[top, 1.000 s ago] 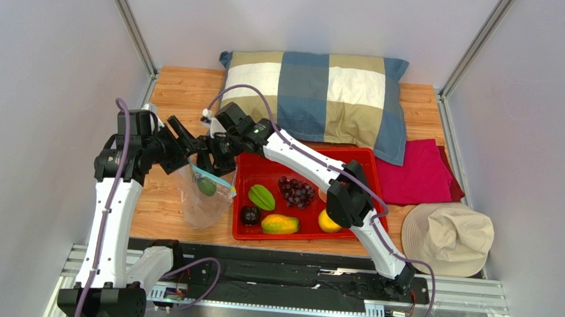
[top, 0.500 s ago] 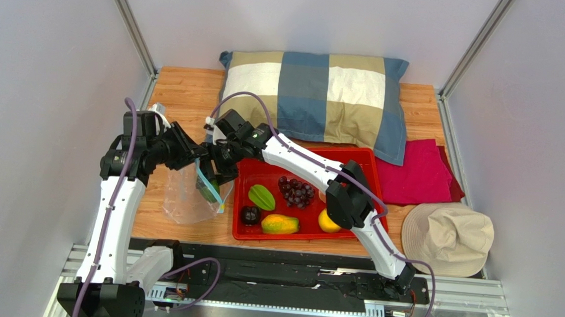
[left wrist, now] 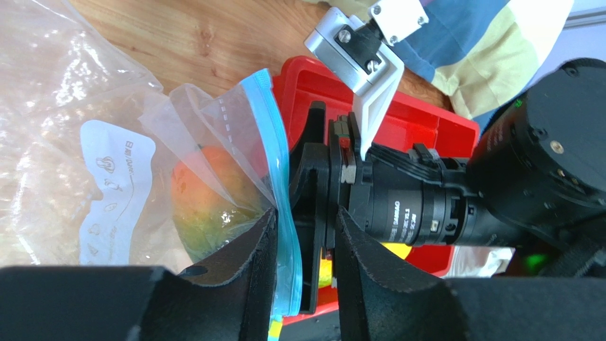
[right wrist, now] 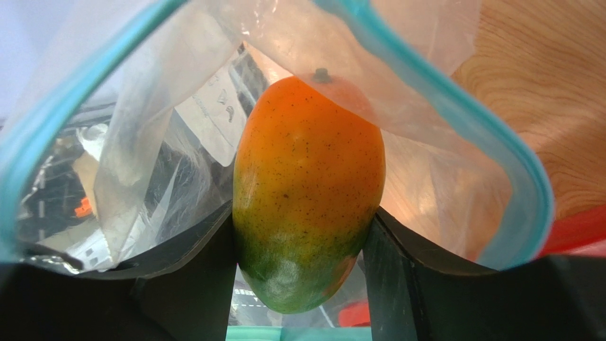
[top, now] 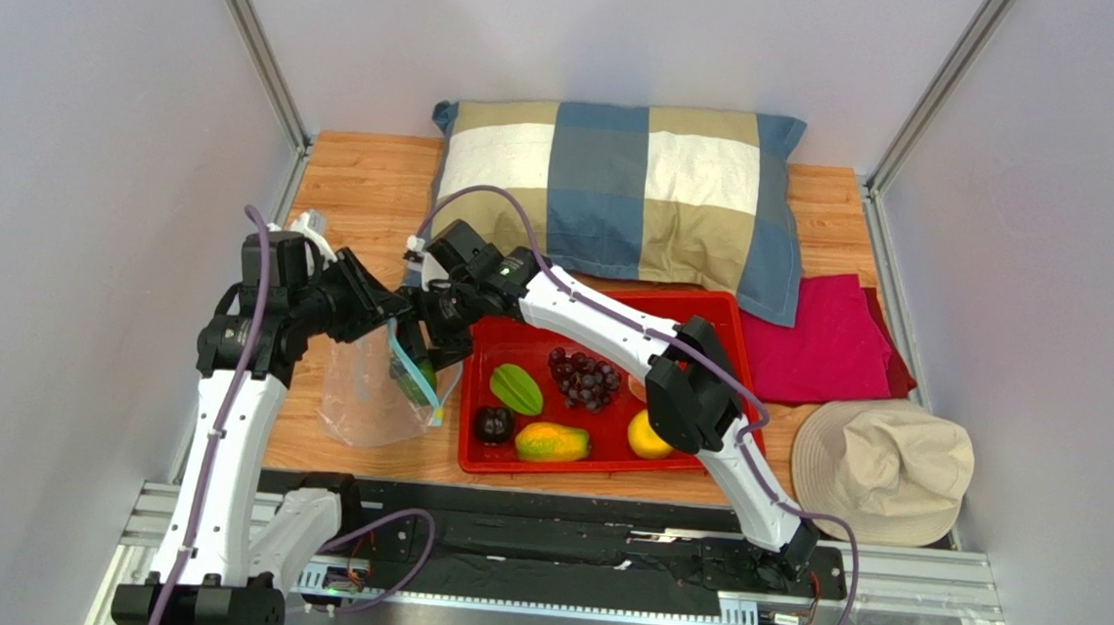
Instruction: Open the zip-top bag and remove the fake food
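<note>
The zip-top bag [top: 366, 395] slumps on the wood left of the red tray, its blue-green zip strip raised at its right side. My left gripper [top: 379, 308] is nearly shut with the zip rim [left wrist: 284, 213] pressed against one finger; a finger of the right gripper also stands between its jaws. My right gripper [top: 429, 336] reaches into the bag's open mouth [right wrist: 498, 170] and is shut on an orange-green mango [right wrist: 306, 192]. The mango also shows through the plastic in the left wrist view [left wrist: 210, 199].
The red tray [top: 581, 472] holds a green star fruit [top: 517, 388], purple grapes [top: 584, 378], a dark round fruit [top: 493, 425], a papaya [top: 553, 442] and a yellow citrus [top: 649, 437]. A checked pillow [top: 624, 185], a red cloth [top: 819, 338] and a beige hat [top: 881, 468] lie behind and right.
The bag has stayed at about the same spot. My left arm has barely moved. My right gripper has moved a little deeper into the bag's mouth.
</note>
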Motion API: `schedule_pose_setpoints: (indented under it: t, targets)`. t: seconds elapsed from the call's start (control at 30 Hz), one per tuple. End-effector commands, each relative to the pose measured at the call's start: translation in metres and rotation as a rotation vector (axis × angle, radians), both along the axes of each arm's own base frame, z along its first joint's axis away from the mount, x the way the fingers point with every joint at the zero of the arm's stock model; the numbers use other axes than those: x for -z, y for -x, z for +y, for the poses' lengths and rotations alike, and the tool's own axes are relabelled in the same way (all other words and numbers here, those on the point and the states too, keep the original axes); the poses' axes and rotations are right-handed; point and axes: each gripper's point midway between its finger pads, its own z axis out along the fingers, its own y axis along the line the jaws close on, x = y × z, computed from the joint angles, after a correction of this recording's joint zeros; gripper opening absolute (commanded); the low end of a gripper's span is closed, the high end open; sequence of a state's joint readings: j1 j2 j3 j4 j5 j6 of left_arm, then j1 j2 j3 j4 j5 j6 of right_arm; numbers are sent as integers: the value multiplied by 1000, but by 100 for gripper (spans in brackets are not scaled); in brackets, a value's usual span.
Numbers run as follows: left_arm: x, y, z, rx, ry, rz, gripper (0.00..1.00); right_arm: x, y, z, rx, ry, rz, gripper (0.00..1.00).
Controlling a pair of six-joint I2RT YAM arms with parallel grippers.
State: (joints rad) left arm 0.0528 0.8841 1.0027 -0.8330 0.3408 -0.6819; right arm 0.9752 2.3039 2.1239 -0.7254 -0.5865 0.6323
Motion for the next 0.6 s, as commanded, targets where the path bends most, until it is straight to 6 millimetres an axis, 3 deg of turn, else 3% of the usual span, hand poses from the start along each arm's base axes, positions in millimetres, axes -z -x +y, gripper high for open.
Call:
schedule_pose_setpoints:
  t: [0.0,0.1,0.23,0.4,0.57]
  targets:
    - [25,29,39,-133,-167,78,44,-98,-30,-11,28,-224,-120,0]
    - [19,31,35,-128,-144,54,53,-92,-34,-14,31,-217,-114,0]
    - [29,32,32,-119,-129,78,53,-92,-34,-14,28,-220,-109,0]
    - [40,20,23,-77,-83,94,56,-95,-32,-14,21,-231,-106,0]
    - [32,11,11,-55,-6,51,61,-91,-36,-21,30,-204,-126,0]
